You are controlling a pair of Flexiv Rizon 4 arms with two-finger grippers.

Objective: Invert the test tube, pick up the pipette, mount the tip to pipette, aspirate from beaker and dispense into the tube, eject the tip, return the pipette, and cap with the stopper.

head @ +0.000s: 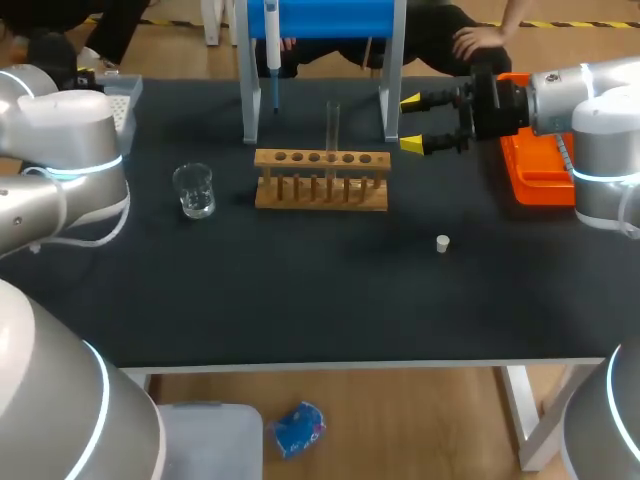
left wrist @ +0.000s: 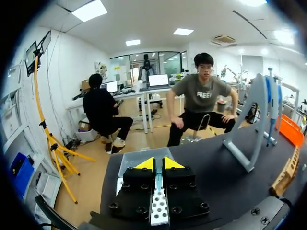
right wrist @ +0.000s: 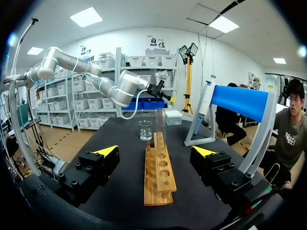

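A clear test tube (head: pixel 332 125) stands upright in the wooden rack (head: pixel 320 180) at the table's middle. In the right wrist view the tube (right wrist: pixel 159 127) rises from the rack (right wrist: pixel 160 167) just ahead of my right gripper (right wrist: pixel 156 151), whose fingers are spread wide with nothing between them. From above, that right gripper (head: pixel 411 122) hovers open to the right of the rack. The pipette (head: pixel 272 50) hangs on the blue stand (head: pixel 320 18). A glass beaker (head: pixel 194 190) sits left of the rack. The small white stopper (head: pixel 442 243) lies in front, to the right. My left gripper (left wrist: pixel 158 164) is shut above the tip box (left wrist: pixel 158 211).
An orange tray (head: pixel 535 165) lies at the right edge under my right arm. The tip box (head: pixel 120 100) sits at the far left corner. The stand's grey legs (head: pixel 248 90) flank the rack's back side.
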